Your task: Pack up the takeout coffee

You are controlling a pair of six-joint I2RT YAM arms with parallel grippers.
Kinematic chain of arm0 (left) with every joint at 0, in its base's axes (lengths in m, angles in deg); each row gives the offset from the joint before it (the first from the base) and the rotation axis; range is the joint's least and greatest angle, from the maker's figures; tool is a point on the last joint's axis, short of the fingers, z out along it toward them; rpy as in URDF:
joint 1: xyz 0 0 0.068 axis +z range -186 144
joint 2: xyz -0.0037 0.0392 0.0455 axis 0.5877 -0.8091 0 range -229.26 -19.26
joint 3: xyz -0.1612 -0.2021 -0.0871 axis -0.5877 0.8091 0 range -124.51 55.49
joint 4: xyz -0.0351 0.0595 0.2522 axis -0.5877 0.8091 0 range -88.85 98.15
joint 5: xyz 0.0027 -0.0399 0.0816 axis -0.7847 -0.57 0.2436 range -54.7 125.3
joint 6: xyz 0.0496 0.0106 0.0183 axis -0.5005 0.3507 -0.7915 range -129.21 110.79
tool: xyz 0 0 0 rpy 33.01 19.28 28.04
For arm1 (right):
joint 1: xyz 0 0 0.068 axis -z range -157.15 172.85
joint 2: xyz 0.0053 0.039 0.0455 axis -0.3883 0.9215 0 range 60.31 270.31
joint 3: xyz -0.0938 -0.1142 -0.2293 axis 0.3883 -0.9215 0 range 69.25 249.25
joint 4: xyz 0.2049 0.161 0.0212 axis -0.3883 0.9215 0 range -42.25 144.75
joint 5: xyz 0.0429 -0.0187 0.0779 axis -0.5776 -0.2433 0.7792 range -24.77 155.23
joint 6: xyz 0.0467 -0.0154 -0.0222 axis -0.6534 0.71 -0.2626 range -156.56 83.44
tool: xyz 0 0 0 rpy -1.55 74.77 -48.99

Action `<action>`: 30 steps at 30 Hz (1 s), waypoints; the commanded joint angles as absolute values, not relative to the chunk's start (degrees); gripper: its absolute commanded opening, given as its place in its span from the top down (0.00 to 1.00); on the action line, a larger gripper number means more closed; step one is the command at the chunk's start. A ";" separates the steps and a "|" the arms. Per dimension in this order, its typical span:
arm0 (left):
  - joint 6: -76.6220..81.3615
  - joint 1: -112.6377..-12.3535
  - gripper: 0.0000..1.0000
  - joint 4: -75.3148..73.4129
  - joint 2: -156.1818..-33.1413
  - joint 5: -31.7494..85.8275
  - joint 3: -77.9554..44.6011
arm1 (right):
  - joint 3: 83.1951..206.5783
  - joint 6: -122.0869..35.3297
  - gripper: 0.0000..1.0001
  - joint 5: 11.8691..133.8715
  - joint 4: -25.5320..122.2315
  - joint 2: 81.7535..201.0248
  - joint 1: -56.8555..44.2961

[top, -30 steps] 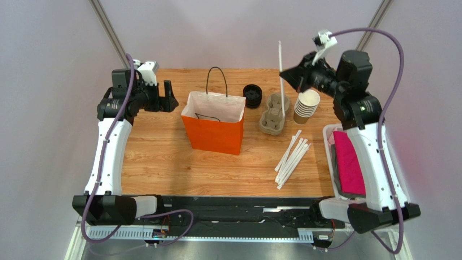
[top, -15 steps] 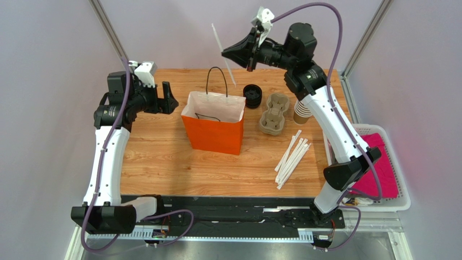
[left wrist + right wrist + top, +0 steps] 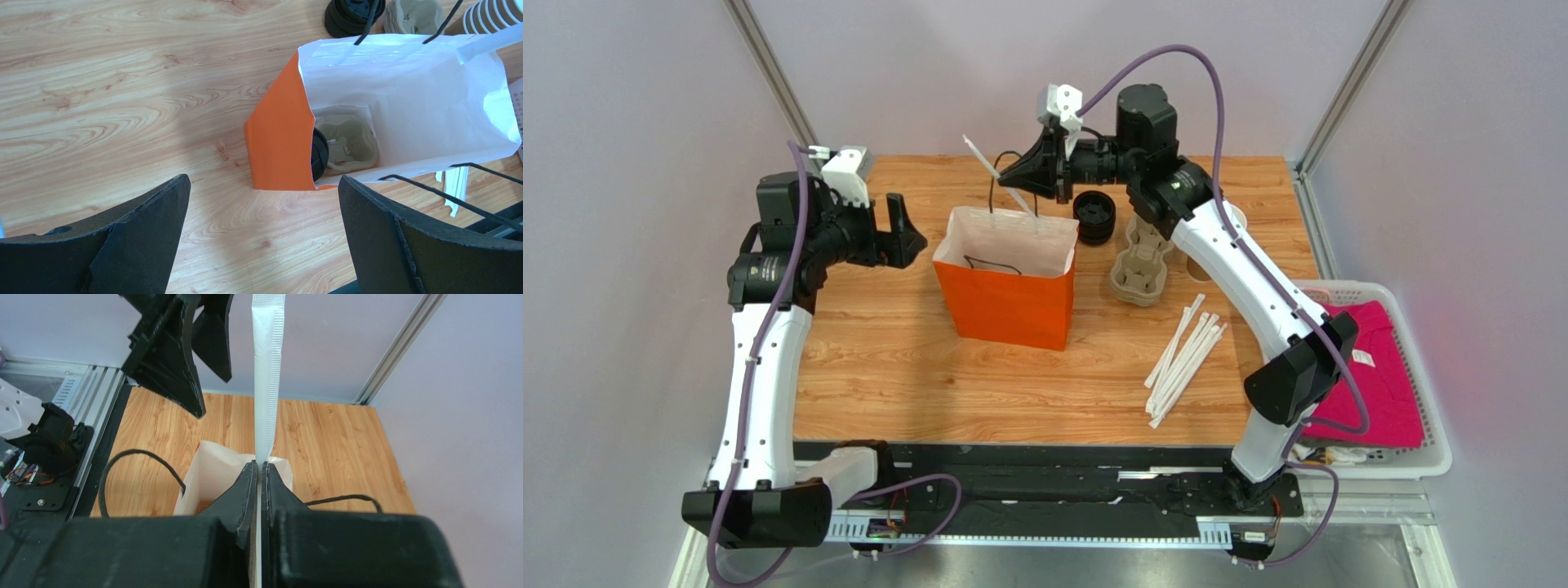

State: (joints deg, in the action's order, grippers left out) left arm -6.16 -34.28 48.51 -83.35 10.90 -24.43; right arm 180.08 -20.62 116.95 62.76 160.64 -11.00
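Black-lidded coffee (image 3: 318, 154) sits in bag (image 3: 279, 147); left tool (image 3: 261, 184) apart, right tool (image 3: 258, 468) clamps straw (image 3: 267, 367).

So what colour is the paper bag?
The paper bag is orange outside, white inside; clearest from top external.

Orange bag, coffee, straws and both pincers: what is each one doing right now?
Orange bag: upright, open.
Takeout coffee: inside the bag, lid on, partly hidden.
Wrapped straw: held tilted over the bag.
Right pincer: shut on the wrapped straw.
Left pincer: open, empty.
Loose straws: lying flat on the table.
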 commanded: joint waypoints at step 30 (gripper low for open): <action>-12.90 -26.94 0.01 61.26 -90.71 -9.42 -41.01 | 173.85 -35.24 0.00 98.90 72.62 147.77 -3.09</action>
